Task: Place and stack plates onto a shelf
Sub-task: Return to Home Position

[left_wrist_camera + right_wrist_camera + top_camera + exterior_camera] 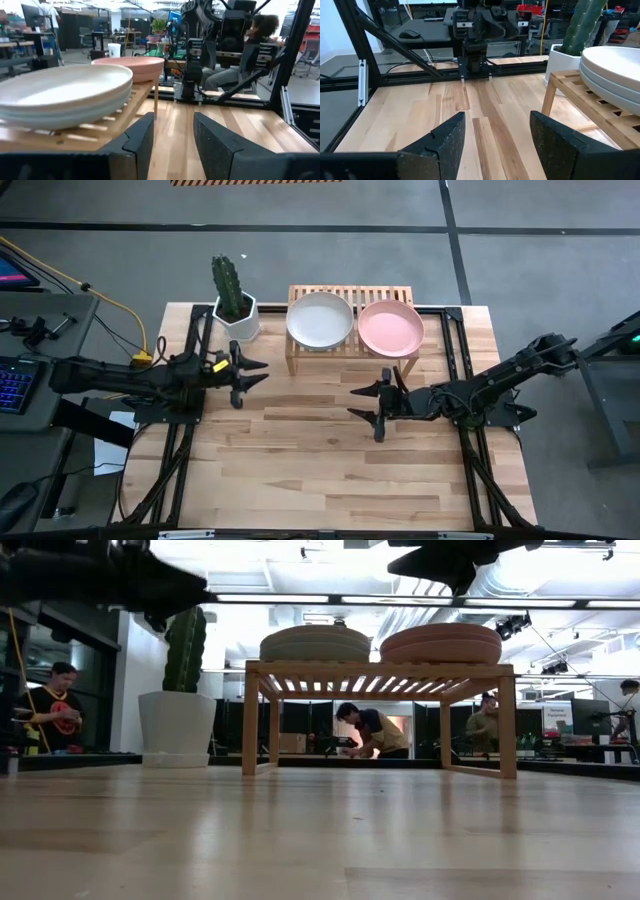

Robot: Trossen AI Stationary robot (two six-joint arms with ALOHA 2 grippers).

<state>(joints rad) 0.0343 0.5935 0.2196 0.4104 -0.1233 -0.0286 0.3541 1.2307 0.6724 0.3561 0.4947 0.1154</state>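
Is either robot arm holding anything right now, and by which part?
Nothing is held. The left gripper and the right gripper both hover over the table, jaws open and empty; the plates sit in two stacks on the shelf.

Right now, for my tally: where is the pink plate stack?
High view: the pink plate stack sits on the shelf's right end, beside the pale stack.

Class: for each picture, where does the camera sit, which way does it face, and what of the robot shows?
High: overhead, facing down; both arms, left hand, right hand.
Low: tabletop height, facing the shelf; arms overhead.
Left wrist: behind left hand's fingers, facing right arm.
Right wrist: behind right hand's fingers, facing left arm.
Shared: all show the pale plate stack.
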